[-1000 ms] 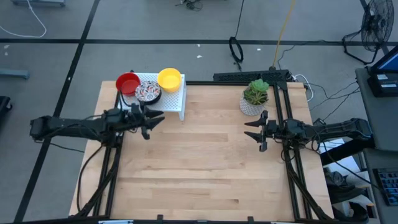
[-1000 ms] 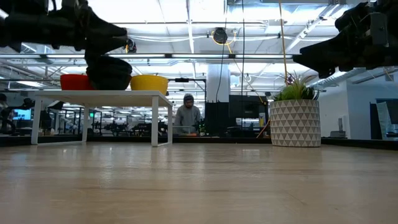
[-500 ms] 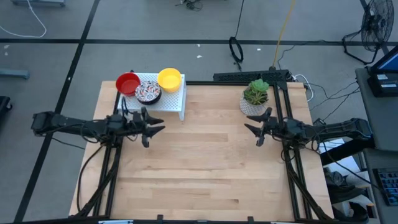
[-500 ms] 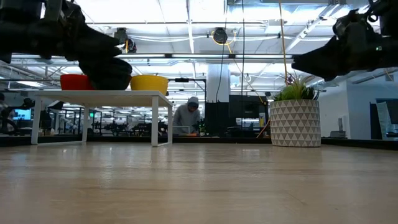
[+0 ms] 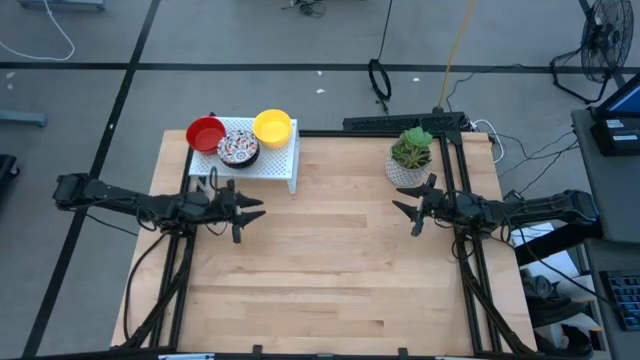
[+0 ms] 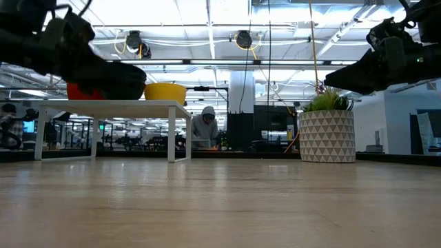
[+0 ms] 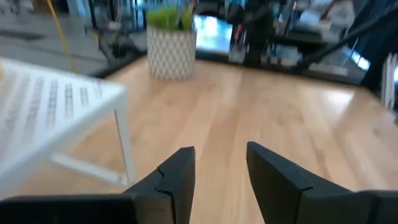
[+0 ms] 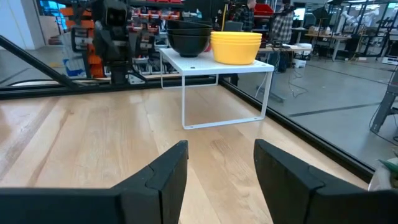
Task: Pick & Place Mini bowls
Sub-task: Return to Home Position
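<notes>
Now my left gripper, open and empty, has pulled back from the white rack. The red bowls, speckled bowls and yellow bowls sit stacked on it just ahead. My right gripper, also open, waits beside the potted plant; the stacking looks done.

In the low view the left claw is covering the upper part of the red bowls and the speckled bowls on the white rack at the surface's eleven o'clock, leaving the speckled bowls' black sides showing between the red and yellow bowls. From above, each stack is showing only its top bowl, so the count is proving untellable. The left wrist view is blurring the rack and cropping it at the edge.
</notes>
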`<action>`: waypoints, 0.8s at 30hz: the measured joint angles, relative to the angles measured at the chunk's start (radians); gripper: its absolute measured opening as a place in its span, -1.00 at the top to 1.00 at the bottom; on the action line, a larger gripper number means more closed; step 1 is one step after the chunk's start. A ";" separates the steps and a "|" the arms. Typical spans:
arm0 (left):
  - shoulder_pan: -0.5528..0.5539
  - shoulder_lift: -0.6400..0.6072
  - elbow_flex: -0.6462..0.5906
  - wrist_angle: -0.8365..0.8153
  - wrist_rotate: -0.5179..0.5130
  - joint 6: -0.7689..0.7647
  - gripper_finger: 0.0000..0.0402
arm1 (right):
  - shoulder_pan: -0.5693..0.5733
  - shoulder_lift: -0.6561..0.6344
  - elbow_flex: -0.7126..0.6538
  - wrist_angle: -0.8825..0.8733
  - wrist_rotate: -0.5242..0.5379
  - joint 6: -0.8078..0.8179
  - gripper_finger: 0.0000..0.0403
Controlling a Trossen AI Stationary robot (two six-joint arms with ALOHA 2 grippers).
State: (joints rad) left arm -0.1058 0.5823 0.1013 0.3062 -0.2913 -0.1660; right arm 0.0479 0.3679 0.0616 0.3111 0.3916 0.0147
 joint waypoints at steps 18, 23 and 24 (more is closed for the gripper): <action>-0.002 0.000 0.000 -0.071 0.002 -0.047 0.27 | 0.000 0.000 0.000 -0.017 0.001 0.019 0.15; -0.002 0.000 0.000 -0.071 0.002 -0.047 0.27 | 0.000 0.000 0.000 -0.017 0.000 0.019 0.15; -0.002 0.000 0.000 -0.071 0.002 -0.047 0.27 | 0.000 0.000 0.000 -0.017 0.000 0.019 0.15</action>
State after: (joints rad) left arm -0.1074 0.5823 0.1013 0.2356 -0.2893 -0.2127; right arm 0.0479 0.3679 0.0616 0.2939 0.3920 0.0338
